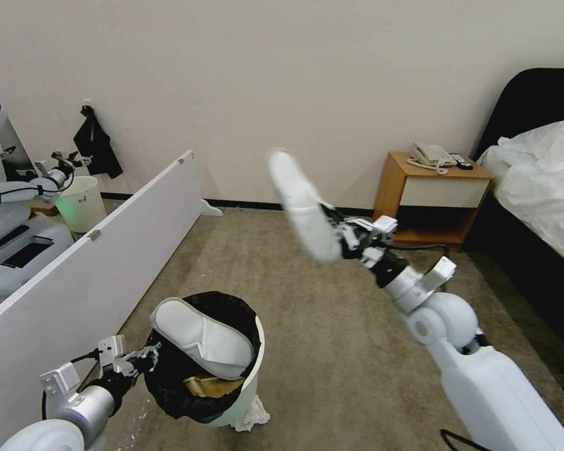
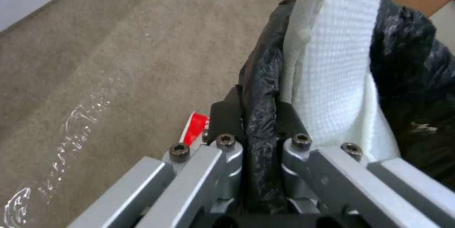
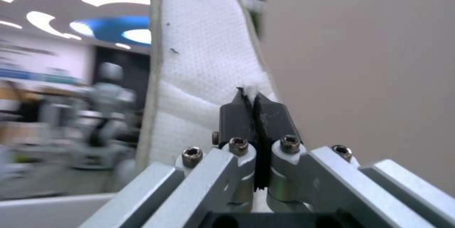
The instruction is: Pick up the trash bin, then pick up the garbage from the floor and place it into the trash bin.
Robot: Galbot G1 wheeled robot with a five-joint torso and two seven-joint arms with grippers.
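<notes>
While the left gripper [image 1: 145, 358] clamps the black-lined rim of the round white plastic trash bin [image 1: 252, 376], the right gripper [image 1: 337, 233] pinches a flat white fabric slipper [image 1: 301, 207] by its edge, aloft beyond the bin (light, floppy, likely to swing).

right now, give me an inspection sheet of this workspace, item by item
surface: grey-brown carpet floor, faint white scuffs near the bin.
job's things: trash bin with black liner, one white slipper lying across its mouth, tan paper under it; second slipper held up in the air.
clutter: crumpled tissue on the floor touching the bin's base; red wrapper by the bin.
grippers: left gripper shut on the bin's lined rim; right gripper shut on the raised slipper.
cables: black cable along the left gripper's wrist.
surroundings: white board, wooden nightstand with phone, bed, pale bucket.
</notes>
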